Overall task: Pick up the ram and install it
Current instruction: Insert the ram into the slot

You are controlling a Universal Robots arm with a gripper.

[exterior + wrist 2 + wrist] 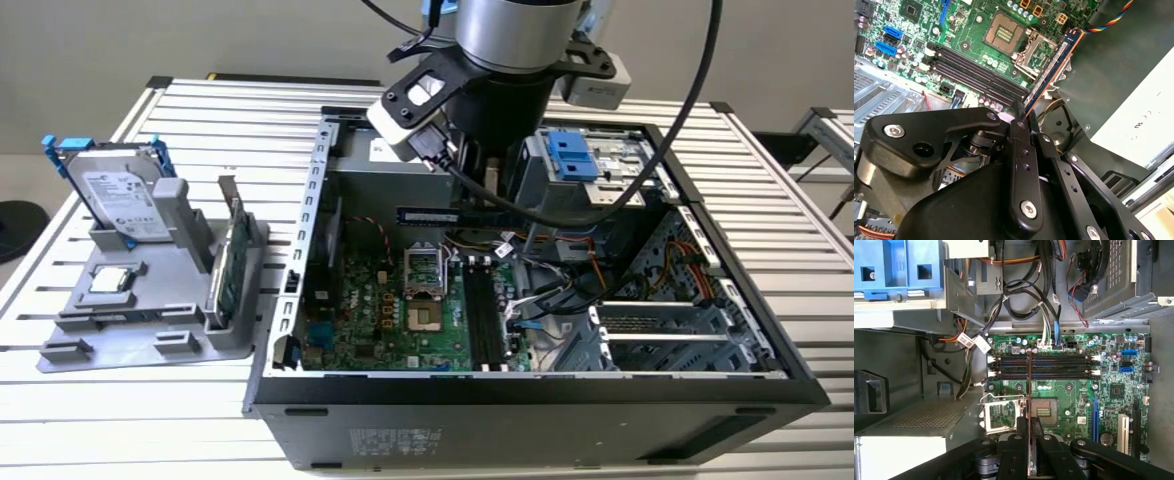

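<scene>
The ram [430,213] is a slim dark blue stick with a small white label, held level above the open computer case [534,390]. My gripper [467,205] is shut on it, up over the motherboard [374,325]. In the second wrist view the ram [1051,67] runs out from between the black fingers [1021,150] of the gripper [1025,116]. The first wrist view shows the ram [1029,385] edge-on, crossing over the black memory slots [1054,367] from my gripper [1029,424]. The slots [483,315] [979,75] hold nothing.
Loose cables [561,290] lie beside the slots, across from the CPU socket [424,290]. A blue drive bay [571,155] sits at the case's back. On the exterior view's left, a grey stand [147,330] holds a silver hard drive [120,190] and a green card [234,265].
</scene>
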